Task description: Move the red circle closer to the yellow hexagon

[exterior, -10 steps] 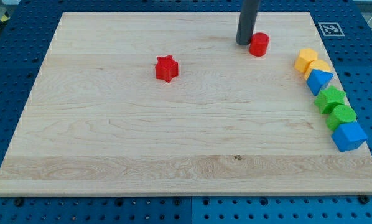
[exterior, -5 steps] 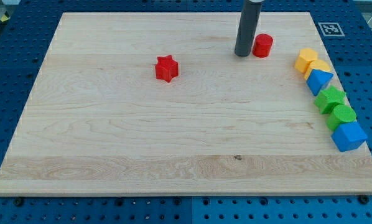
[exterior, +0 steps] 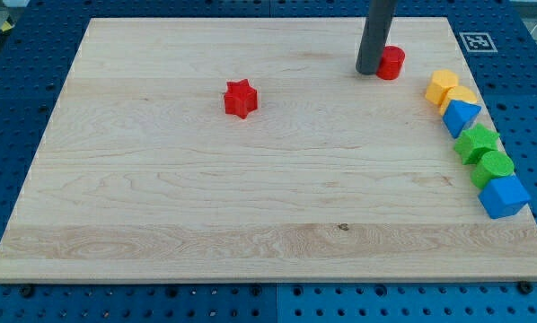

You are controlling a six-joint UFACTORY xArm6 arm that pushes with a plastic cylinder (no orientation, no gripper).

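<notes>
The red circle (exterior: 392, 63) stands upright as a short cylinder, round face up, so it has no long axis or heading to tell. My tip (exterior: 369, 70) touches its side toward the view's left. There is no claw on this rod, so there is no grasp to report.

The yellow hexagon (exterior: 442, 86) lies near the circle, toward the view's right and a little lower, with bare board (exterior: 206, 197) between them. Below the hexagon, along the board's right edge, run a second yellow block (exterior: 463, 95), a blue triangle (exterior: 461, 117), two green blocks (exterior: 477, 144) (exterior: 495, 167) and a blue cube (exterior: 503, 196).

The circle is close to the board's top edge. A red star (exterior: 240, 98) sits well apart to the circle's left. A black-and-white marker tag (exterior: 477, 41) sits at the top right corner; it carries no readable writing.
</notes>
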